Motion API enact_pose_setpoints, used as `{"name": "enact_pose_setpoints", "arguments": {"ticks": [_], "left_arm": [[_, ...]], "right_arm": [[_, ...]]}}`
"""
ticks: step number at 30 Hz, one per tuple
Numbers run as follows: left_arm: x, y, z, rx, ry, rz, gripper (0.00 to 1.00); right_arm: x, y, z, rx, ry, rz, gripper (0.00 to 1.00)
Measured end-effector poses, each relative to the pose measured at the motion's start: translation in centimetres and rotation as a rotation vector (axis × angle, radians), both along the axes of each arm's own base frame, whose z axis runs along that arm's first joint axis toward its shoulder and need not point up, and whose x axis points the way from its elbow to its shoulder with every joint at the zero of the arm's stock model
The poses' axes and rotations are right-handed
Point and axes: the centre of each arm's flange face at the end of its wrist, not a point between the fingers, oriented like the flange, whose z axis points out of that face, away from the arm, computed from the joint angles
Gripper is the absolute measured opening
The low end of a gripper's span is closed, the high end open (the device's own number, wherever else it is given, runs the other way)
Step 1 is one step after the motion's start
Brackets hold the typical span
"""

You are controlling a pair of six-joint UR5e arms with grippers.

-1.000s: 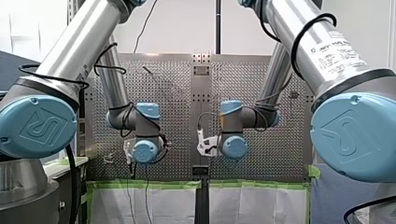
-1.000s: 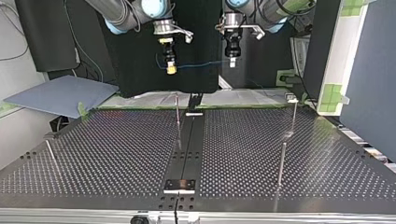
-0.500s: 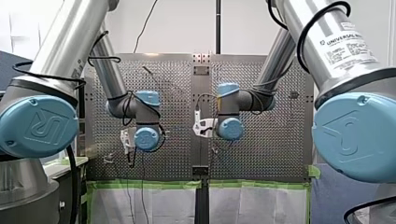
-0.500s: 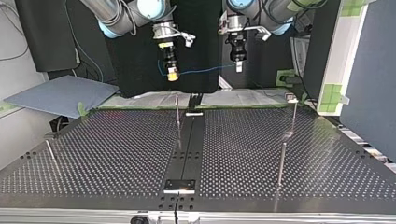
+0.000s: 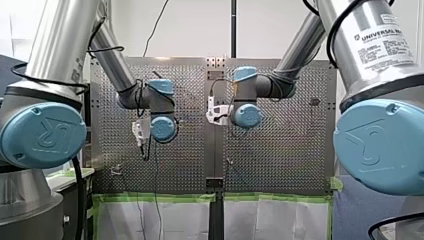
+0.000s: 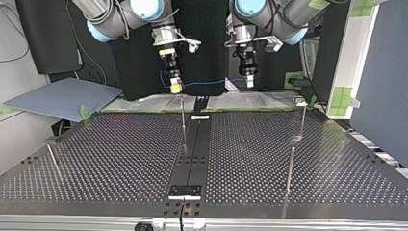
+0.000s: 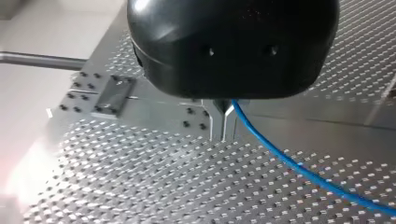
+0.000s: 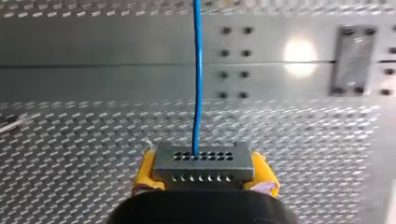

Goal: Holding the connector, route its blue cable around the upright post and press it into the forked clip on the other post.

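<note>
Blue cable (image 8: 198,70) from grey connector (image 8: 202,161), tight in my right claw (image 8: 204,172), to my left claw (image 7: 223,125), seemingly tight around it.

The front view is bright and evenly lit: the white wall (image 5: 195,27) is close to blown out, and long highlights run down my left arm (image 5: 60,45) and my right arm (image 5: 370,45). In the top view the table (image 6: 120,159) lies dim and glossy before a black backdrop (image 6: 202,48), faintly mirroring a post (image 6: 290,166). In the left wrist view glare washes the table white to one side of the left gripper (image 7: 222,135). In the right wrist view a round hot spot (image 8: 299,63) burns on the centre strip (image 8: 140,46).
</note>
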Motion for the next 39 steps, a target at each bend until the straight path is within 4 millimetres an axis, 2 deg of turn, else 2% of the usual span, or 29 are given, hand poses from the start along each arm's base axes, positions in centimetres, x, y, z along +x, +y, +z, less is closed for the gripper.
{"name": "enact_pose_setpoints", "arguments": {"ticks": [7, 13, 25, 39], "left_arm": [[1.3, 0.4, 3.7, -0.041, -0.041, 0.04, 0.0], [2.0, 1.2, 7.0, -0.071, -0.071, 0.094, 0.0], [3.2, 2.8, 14.4, -0.124, -0.147, 0.155, 0.0], [3.0, 5.8, 21.8, -0.159, -0.215, 0.208, 0.0]], "right_arm": [[0.7, -0.7, 6.2, -0.056, -0.051, 0.004, 0.0], [0.9, -0.9, 10.4, -0.1, -0.089, 0.006, 0.0], [2.1, -1.5, 13.4, -0.127, -0.079, 0.064, 0.0], [3.2, -2.3, 16.4, -0.152, -0.087, 0.117, 0.0]]}}
